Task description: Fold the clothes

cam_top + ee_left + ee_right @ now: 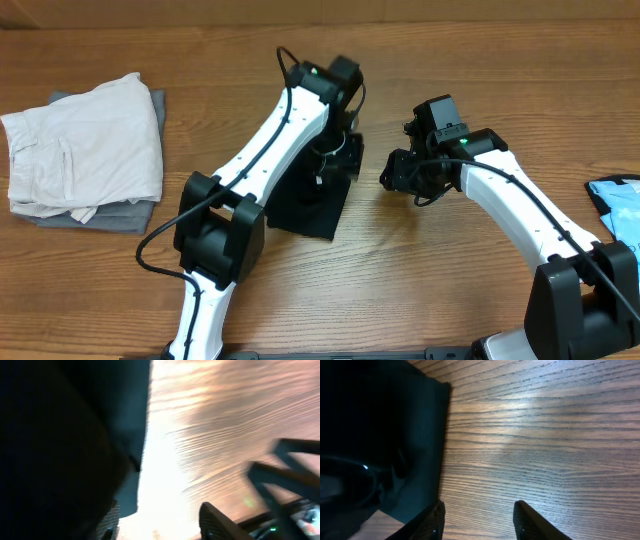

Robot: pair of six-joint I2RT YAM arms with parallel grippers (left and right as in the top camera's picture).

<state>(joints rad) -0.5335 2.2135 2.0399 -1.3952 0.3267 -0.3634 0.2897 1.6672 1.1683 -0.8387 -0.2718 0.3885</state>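
The clothes, a black T-shirt [312,203], lie as a narrow folded bundle in the middle of the table, partly hidden under my left arm. My left gripper [338,148] hangs over the bundle's far end. In the left wrist view it [162,527] is open, with black fabric [65,445] against the left finger and bright wood between the jaws. My right gripper [392,172] sits just right of the shirt. In the right wrist view it [482,520] is open over bare wood, with the shirt's edge [395,435] to its left.
A folded off-white garment [85,150] lies on a grey one at the far left. A light blue printed item [618,200] lies at the right edge, beside my right arm's elbow.
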